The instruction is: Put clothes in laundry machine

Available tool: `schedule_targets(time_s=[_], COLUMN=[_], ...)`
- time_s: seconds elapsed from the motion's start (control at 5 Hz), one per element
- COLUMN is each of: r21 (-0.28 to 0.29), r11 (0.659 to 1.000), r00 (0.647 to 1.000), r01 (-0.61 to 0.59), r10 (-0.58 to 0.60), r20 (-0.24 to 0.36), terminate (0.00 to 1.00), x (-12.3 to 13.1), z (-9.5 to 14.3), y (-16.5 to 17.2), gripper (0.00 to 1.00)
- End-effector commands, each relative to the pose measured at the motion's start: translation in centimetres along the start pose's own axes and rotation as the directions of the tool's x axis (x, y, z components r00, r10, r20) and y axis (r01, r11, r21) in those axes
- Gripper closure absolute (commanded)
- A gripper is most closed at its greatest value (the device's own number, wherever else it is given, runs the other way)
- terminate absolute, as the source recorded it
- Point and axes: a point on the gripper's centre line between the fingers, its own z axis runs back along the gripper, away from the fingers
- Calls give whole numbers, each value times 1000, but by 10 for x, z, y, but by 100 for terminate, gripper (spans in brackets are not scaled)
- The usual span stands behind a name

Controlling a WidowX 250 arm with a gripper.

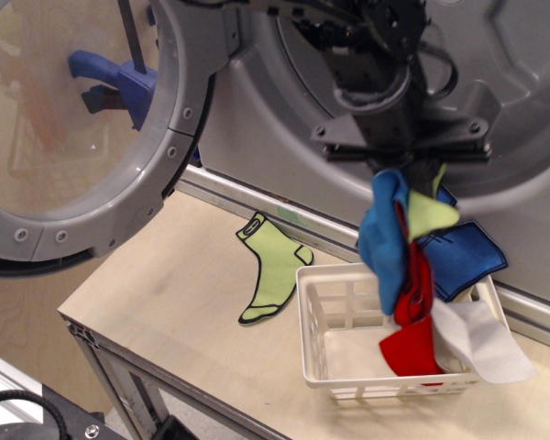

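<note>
My gripper point(406, 168) is shut on a bunch of clothes and holds it up with its low end still in the white basket point(335, 341). The bunch hangs down: a blue piece point(386, 238), a lime-green piece point(433, 214), a red piece point(414, 339) and a white cloth point(481, 344) whose low end trails over the basket's right side. One lime-green sock point(273, 274) lies flat on the wooden table, left of the basket. The grey laundry machine's drum opening point(495, 82) is right behind the gripper. Its round door point(101, 119) stands open at the left.
The wooden table point(165, 302) ends at a front edge low in the frame. A metal sill point(257, 206) runs along the machine's base behind the sock. A blue clamp point(119, 82) shows through the door window.
</note>
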Motion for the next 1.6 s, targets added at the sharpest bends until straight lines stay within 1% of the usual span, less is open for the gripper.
schedule_targets(time_s=[0.0,0.2,0.4,0.6,0.8,1.0,1.2,1.4], r21=[-62,-42,-45,-32,-8,-2,21,-4], r11=[998,999,999,999,1000,1000,1000,998], r00=[971,937,904,871,832,829,824,839], r01=[11,29,29,15,-16,-17,-15,-61], r10=[4,-13,-7,2,18,15,1,53], r20=[239,349,427,491,554,559,567,541], terminate=[0,0,0,0,0,0,0,0], x=[51,71,93,114,132,142,148,151], z=[21,17,20,15,5,-9,-20,-21], y=[-12,-16,-22,-24,-22,-23,-24,-21], gripper=[100,100,100,100,100,100,100,0])
